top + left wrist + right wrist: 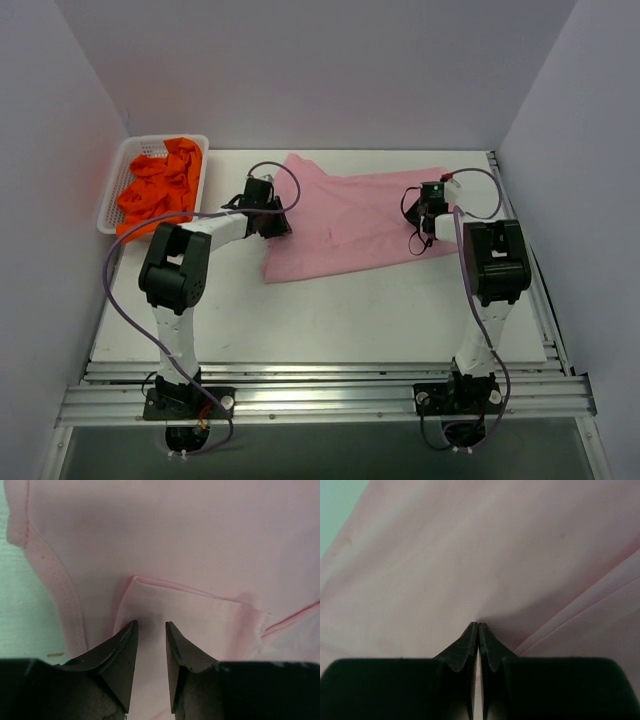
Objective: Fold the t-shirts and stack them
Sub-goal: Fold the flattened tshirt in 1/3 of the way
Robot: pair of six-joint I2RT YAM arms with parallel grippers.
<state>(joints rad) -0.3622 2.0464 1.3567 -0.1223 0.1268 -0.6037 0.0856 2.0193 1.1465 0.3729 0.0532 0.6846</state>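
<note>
A light pink t-shirt (350, 215) lies spread across the back middle of the table. My left gripper (280, 225) is at its left edge. In the left wrist view the left gripper (151, 624) has its jaws a narrow gap apart, open, astride a folded flap of the pink t-shirt (200, 540). My right gripper (428, 208) sits on the shirt's right side. Its jaws (478, 624) are pressed together, pinching a pucker of the pink t-shirt (470, 555). Several orange t-shirts (160, 185) lie heaped in the basket.
The white mesh basket (113, 180) stands at the back left corner of the table (330, 320). White walls close in the left, back and right sides. A metal rail (320, 395) with both arm bases runs along the near edge.
</note>
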